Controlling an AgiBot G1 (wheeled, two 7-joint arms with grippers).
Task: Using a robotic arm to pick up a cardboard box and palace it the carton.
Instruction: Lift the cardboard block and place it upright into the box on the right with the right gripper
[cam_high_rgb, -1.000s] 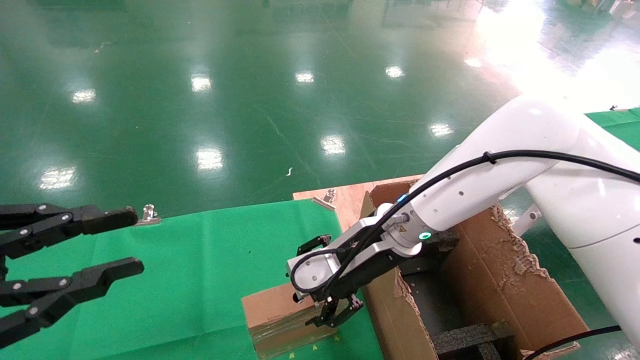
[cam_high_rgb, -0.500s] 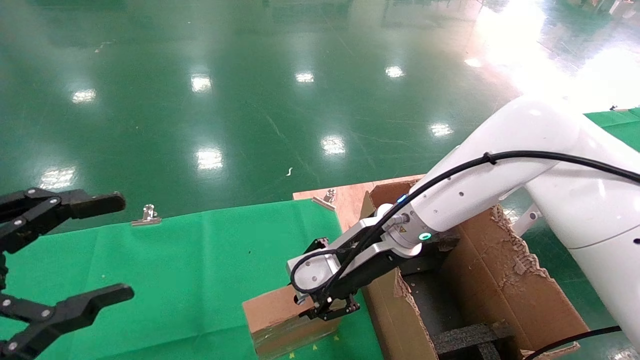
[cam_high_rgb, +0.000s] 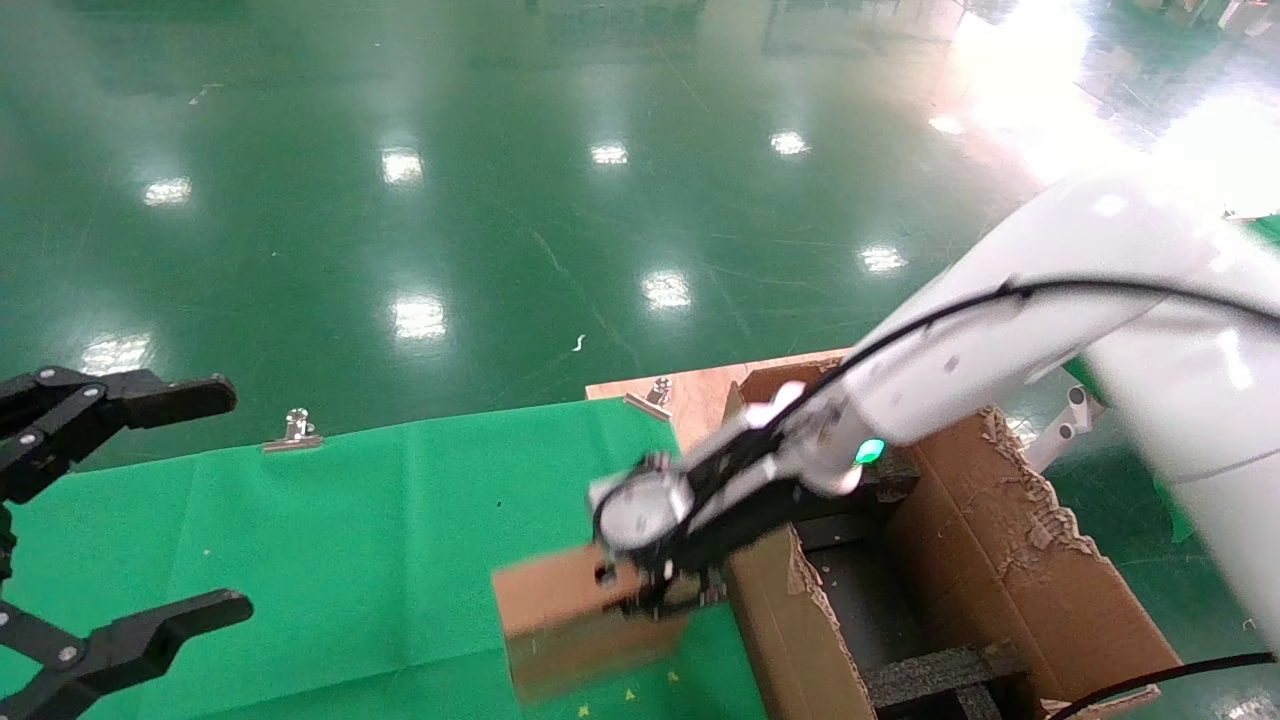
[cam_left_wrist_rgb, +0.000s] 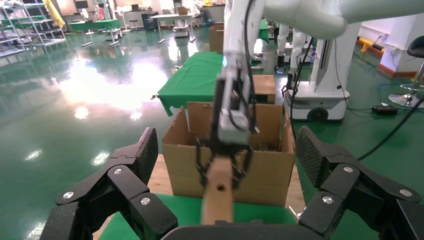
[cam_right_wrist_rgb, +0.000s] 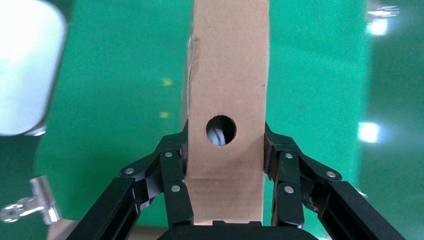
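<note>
The small brown cardboard box (cam_high_rgb: 560, 625), with a round hole (cam_right_wrist_rgb: 220, 130) in one face, is clamped between the black fingers (cam_right_wrist_rgb: 172, 172) of my right gripper (cam_high_rgb: 655, 590). That gripper is shut on the box's two sides. The white robotic arm (cam_high_rgb: 1000, 340) reaches down from the right. The box hangs over the green cloth (cam_high_rgb: 400, 540), just left of the carton (cam_high_rgb: 1000, 570). In the left wrist view the box (cam_left_wrist_rgb: 218, 192) hangs in front of the carton (cam_left_wrist_rgb: 272, 170). My left gripper (cam_high_rgb: 215, 500) stands wide open at the far left, holding nothing.
The carton's torn flaps (cam_high_rgb: 1040, 510) stand up at the right, with black foam inserts (cam_high_rgb: 940, 675) inside. Metal clips (cam_high_rgb: 292, 430) pin the cloth's far edge, and a bare wooden board (cam_high_rgb: 700, 395) shows behind the carton. Shiny green floor lies beyond the table.
My right gripper's fingers have closed onto the cardboard box, which has since risen slightly off the cloth. My left gripper has opened wider.
</note>
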